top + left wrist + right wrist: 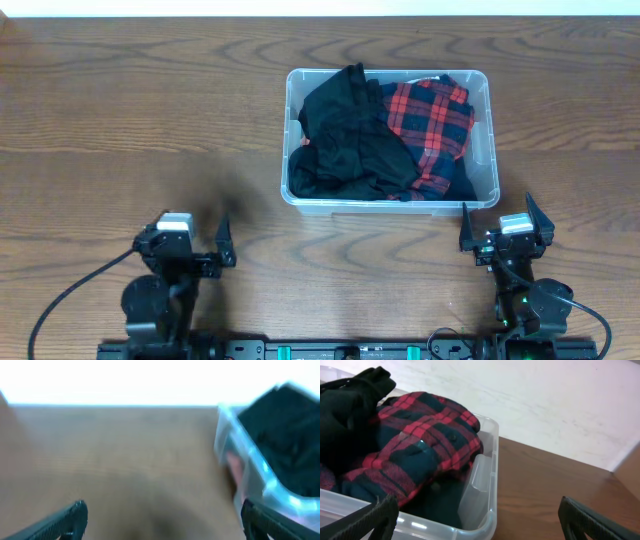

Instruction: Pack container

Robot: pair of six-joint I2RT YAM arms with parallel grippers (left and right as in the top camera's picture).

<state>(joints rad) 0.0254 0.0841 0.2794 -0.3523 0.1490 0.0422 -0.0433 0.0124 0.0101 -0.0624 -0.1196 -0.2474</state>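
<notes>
The clear plastic container stands on the wooden table at centre right. It holds a black garment on the left and a red-and-black plaid shirt on the right. My left gripper is open and empty at the front left, well clear of the bin. My right gripper is open and empty just in front of the bin's front right corner. The right wrist view shows the plaid shirt inside the bin. The left wrist view is blurred, with the bin at the right.
Bare wooden table lies left of the bin and behind it. The table's far edge meets a white wall. The arm bases and cables sit along the front edge.
</notes>
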